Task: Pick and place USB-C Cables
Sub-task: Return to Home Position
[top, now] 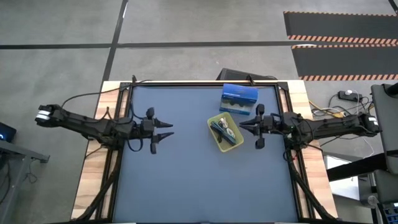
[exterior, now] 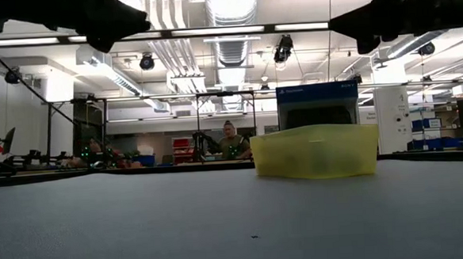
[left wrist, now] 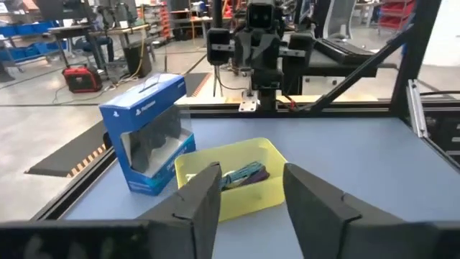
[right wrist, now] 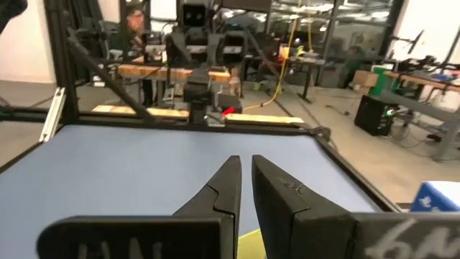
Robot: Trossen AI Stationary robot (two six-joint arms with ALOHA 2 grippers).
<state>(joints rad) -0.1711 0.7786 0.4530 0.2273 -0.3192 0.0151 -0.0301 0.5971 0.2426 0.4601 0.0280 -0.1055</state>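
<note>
A small yellow bin (top: 225, 131) stands right of the table's middle, and several coiled cables (top: 223, 129) lie in a heap on its floor. In the left wrist view teal and dark purple coils (left wrist: 244, 175) show in the bin (left wrist: 230, 187); the other colours I cannot tell apart. My left gripper (top: 169, 130) hovers open over the table's left half, pointing at the bin. My right gripper (top: 241, 124) hovers shut at the bin's right rim (right wrist: 248, 244), above the table. Both hang well above the tabletop in the low view, left (exterior: 134, 22) and right (exterior: 341, 24).
A blue game-controller box (top: 239, 99) stands just beyond the bin toward the far edge, also seen as the blue box (left wrist: 147, 133) and behind the bin (exterior: 317, 101). Black frame rails (top: 124, 99) run along the table's sides. The blue mat (top: 186, 180) lies bare toward the near edge.
</note>
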